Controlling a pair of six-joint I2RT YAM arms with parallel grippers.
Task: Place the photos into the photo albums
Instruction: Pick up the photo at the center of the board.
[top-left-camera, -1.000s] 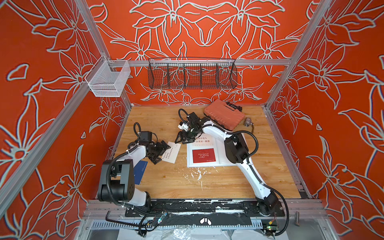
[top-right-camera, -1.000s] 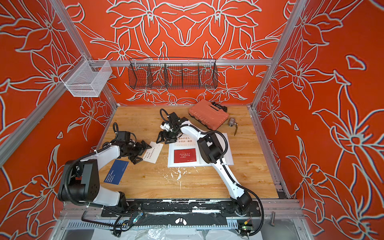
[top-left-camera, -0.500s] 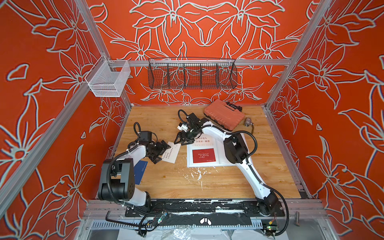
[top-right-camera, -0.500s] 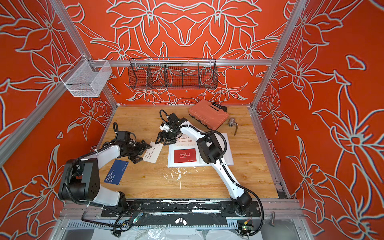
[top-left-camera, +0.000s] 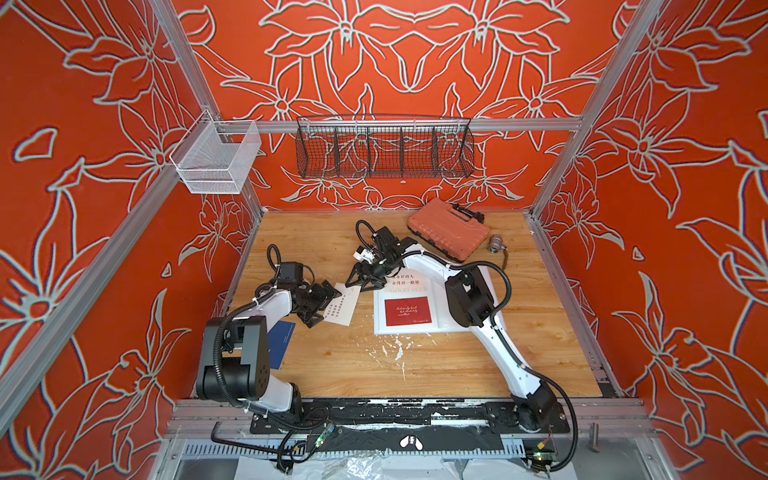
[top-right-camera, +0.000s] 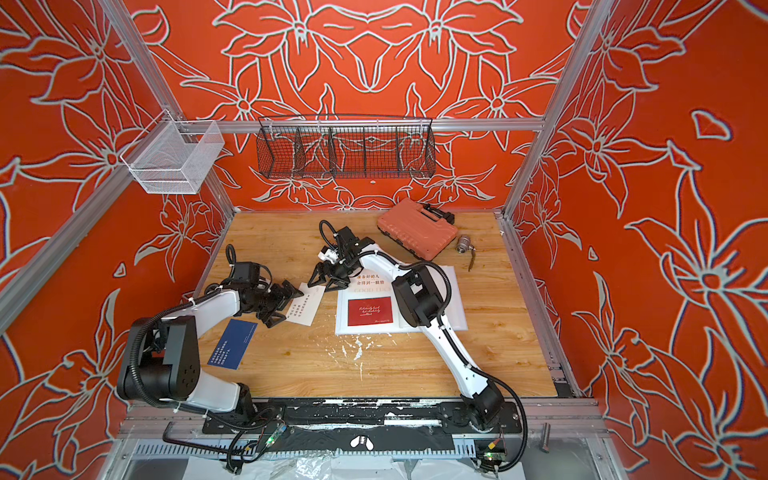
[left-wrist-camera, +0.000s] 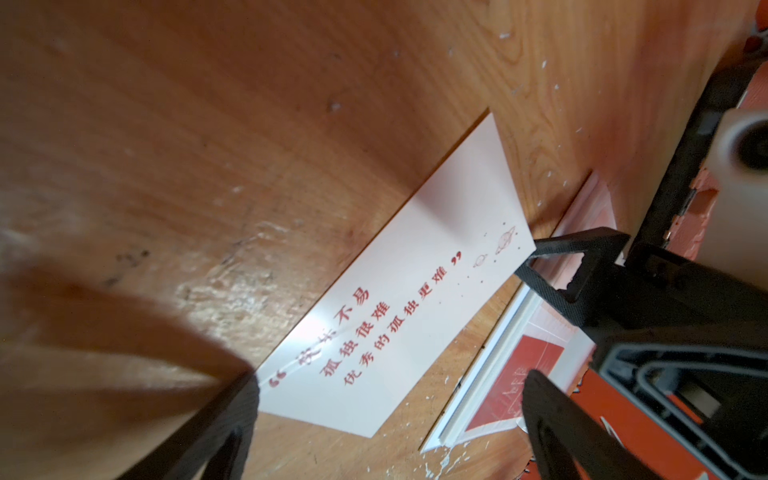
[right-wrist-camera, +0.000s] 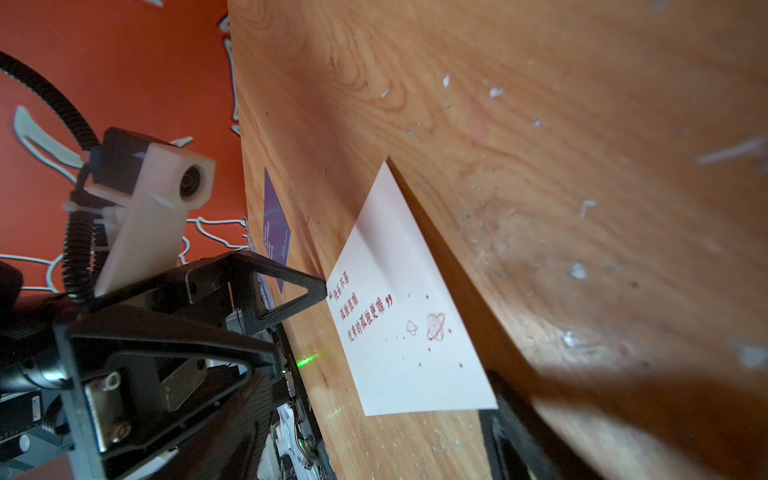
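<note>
Since the earlier frames the right gripper has crept a little nearer the loose white card, while the left gripper has held its place. Both tools are unclenched and grasp nothing. The left one's jaws stand wide, one fingertip touching the card's corner where the red print begins, and one right fingertip meets the opposite corner beside the small planet drawing. So the card lies between the two grippers on the table, its long axis slanting from near-left to far-right in both top views, with the right arm at the end closer to the photo album. By its shadow, the short end by the planet drawing seems raised a little off the table, though how far I cannot tell. The album lies open just beside the card on the right, already holding a dark red card with a second white card above it. The navy card waits near the left arm's base. Judging from this, the coming move turns on the right jaws getting under that lifted end. Bare table on the far side leaves room, while the album's rim is close.
</note>
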